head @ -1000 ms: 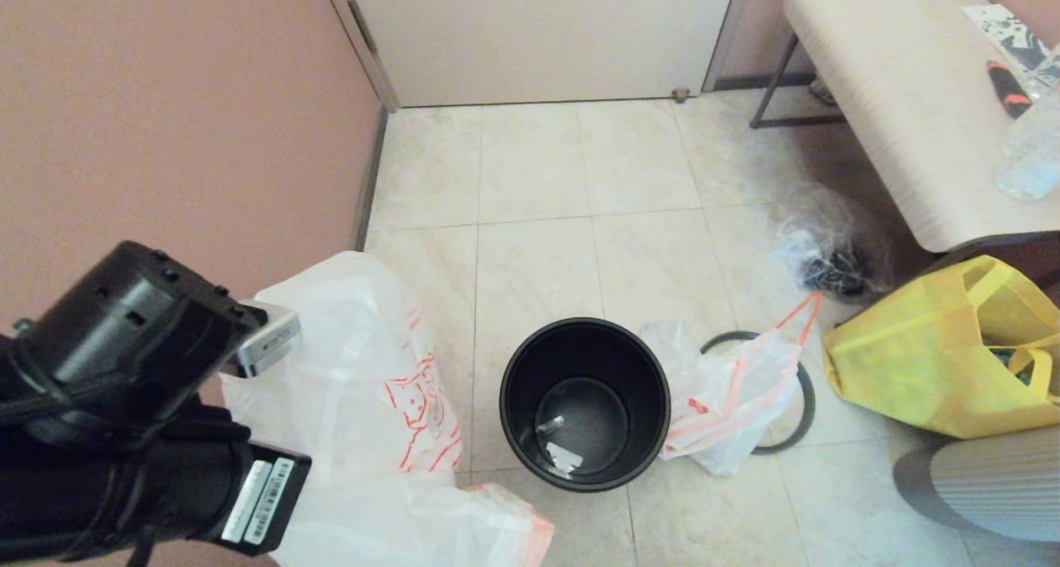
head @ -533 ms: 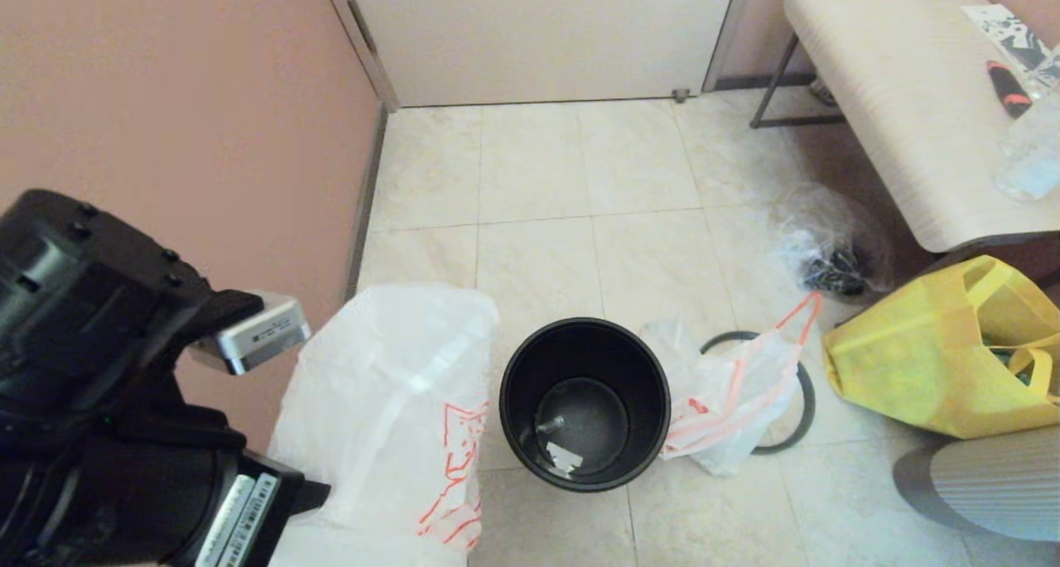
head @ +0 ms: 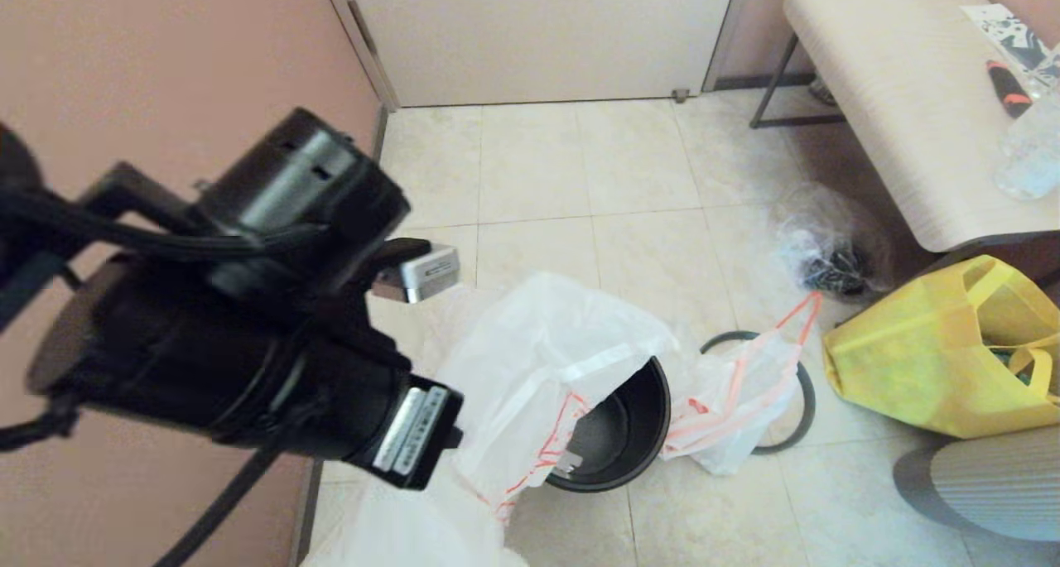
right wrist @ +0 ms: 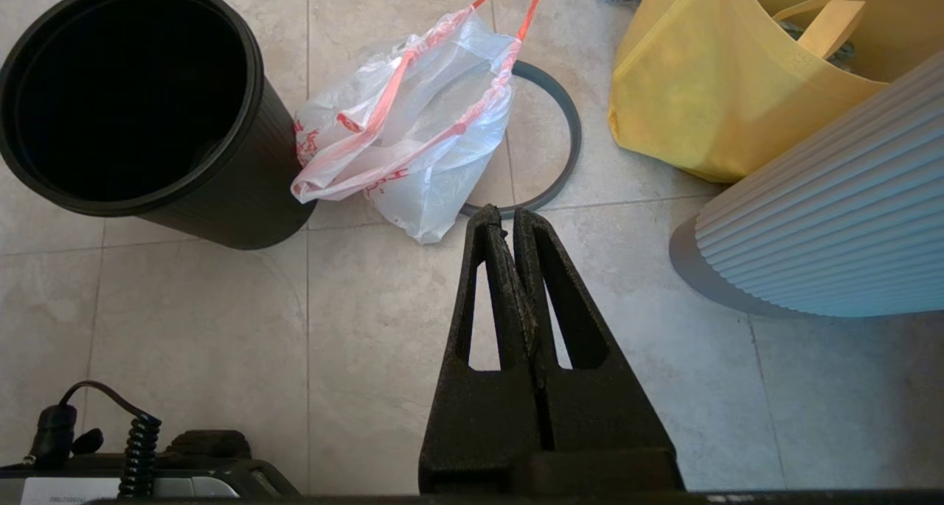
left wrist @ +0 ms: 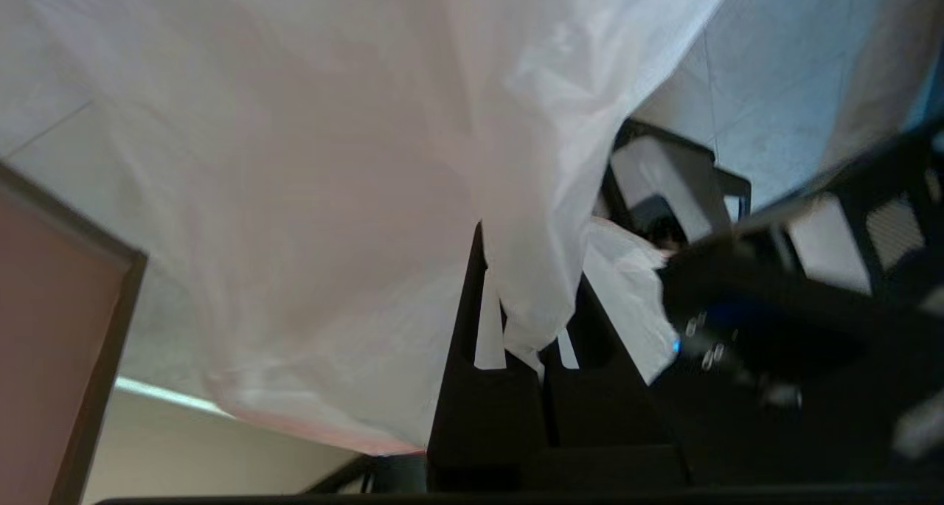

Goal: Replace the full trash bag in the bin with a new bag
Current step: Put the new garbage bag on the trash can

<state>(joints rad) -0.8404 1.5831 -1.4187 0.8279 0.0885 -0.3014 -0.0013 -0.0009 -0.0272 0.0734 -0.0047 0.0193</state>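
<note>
From the head, my left arm (head: 240,319) fills the frame's left, the new bag (head: 546,368) draping the bin (head: 629,434) at centre; left wrist view shows my left fingers (left wrist: 516,328) clenched on that bag; right wrist view shows my right fingers (right wrist: 509,232) pressed together, empty, below the full trash bag (right wrist: 413,144).

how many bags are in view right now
4. The new bag hangs from the left hand over the bin; the full trash bag lies beside the bin; a clear bag and a yellow tote sit farther right.

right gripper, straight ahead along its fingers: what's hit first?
Probably bare floor. The shut right gripper points toward the grey ring and full bag, but depth is unclear.
</note>
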